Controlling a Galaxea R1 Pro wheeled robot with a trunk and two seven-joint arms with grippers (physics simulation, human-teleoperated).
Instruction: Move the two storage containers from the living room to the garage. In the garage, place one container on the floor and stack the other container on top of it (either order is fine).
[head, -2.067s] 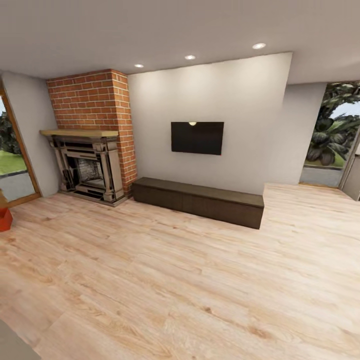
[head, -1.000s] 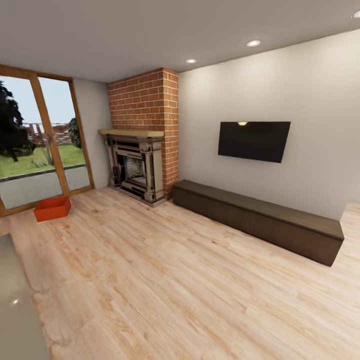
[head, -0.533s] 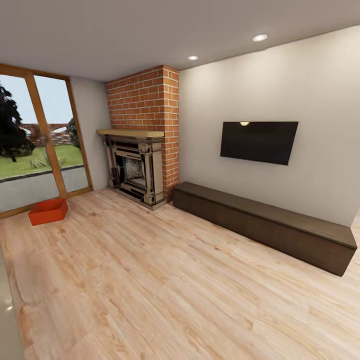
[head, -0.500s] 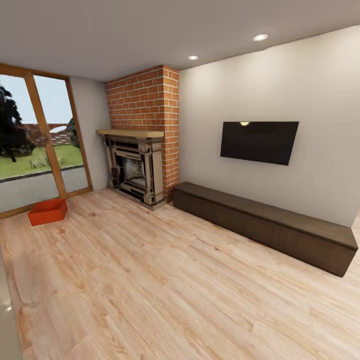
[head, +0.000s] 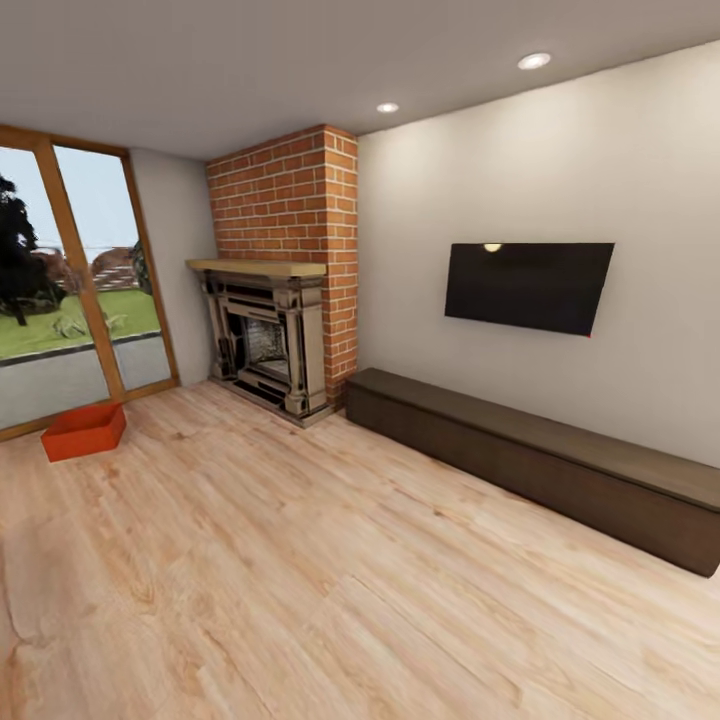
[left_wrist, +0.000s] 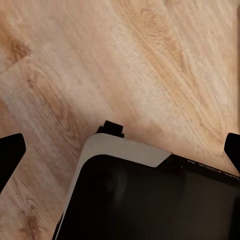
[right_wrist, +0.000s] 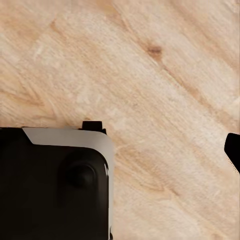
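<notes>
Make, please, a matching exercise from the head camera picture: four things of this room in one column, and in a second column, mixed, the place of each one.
Things:
1. storage container
2. television
3. wooden mantel
4. long dark cabinet

Places:
A. hanging on the white wall
B. on the wood floor near the glass garden doors
C. on the floor along the wall, below the screen
D. above the fireplace, against the brick chimney

Pairs: 1-B, 2-A, 3-D, 4-C

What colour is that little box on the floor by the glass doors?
Orange-red. The storage container shows best in the head view, sitting on light wood planks.
</notes>
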